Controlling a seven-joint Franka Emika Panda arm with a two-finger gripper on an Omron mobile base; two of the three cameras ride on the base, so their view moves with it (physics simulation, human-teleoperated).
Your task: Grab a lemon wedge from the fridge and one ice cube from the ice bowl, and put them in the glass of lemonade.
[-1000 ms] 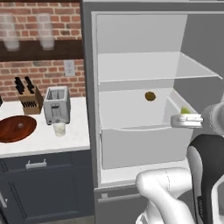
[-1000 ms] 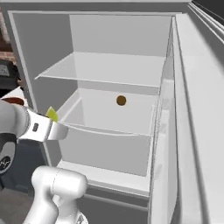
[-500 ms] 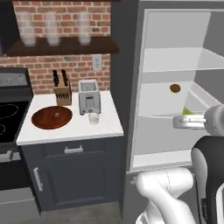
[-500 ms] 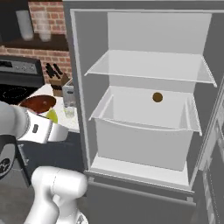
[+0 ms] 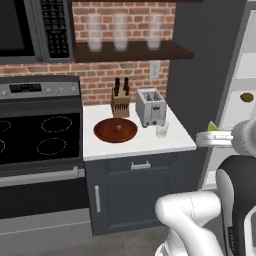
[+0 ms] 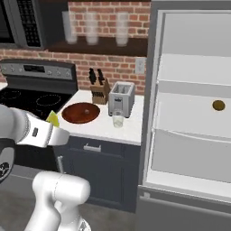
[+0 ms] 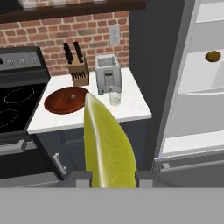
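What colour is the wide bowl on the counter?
Reddish-brown, like wood; the bowl shows best in the left base view.

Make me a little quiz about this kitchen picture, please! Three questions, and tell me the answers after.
1. True or false: the hand is shut on the lemon wedge.
2. What stands closest to the glass of lemonade? A) knife block B) toaster C) stove
3. Fill in: the round brownish item sits inside the ____.

Key: 1 true. 2 B, the toaster; the ice bowl lies further left. 3 fridge.
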